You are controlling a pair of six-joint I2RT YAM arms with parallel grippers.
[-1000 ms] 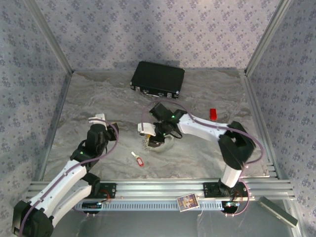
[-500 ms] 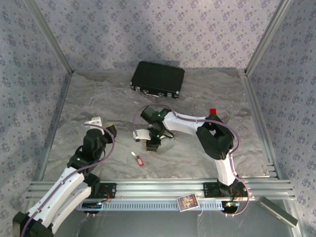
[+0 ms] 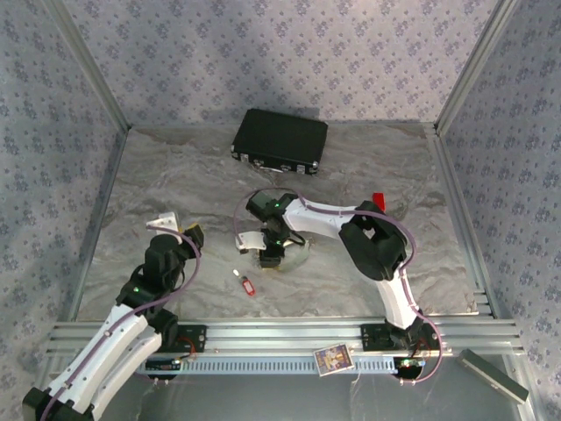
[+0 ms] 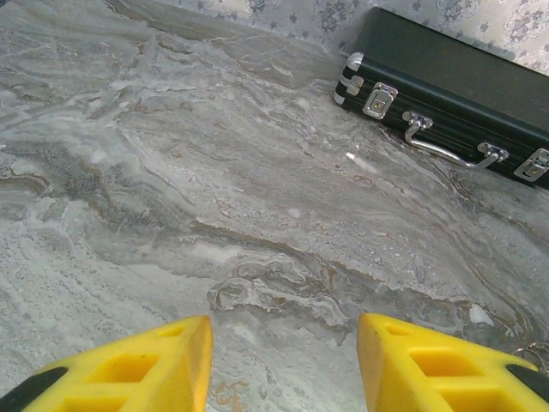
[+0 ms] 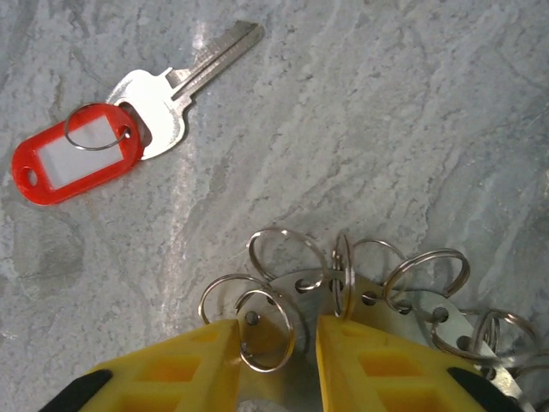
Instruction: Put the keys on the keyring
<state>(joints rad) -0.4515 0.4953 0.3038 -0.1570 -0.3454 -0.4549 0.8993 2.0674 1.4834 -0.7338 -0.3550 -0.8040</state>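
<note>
Right gripper (image 5: 276,324) straddled the keyring (image 5: 302,281), grip unclear; red-tagged key (image 5: 153,113) lay at ten o'clock. Left gripper (image 4: 283,330) jaws were spread.

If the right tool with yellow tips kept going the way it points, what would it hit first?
Probably the bunch of thin silver metal rings at the right tool's tips, then the grey marbled table beneath. The silver key with the red tag lies off its line.

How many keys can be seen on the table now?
1. The key with the red tag lies flat on the table, beside the keyring, not touching it. Another key may be hidden.
</note>
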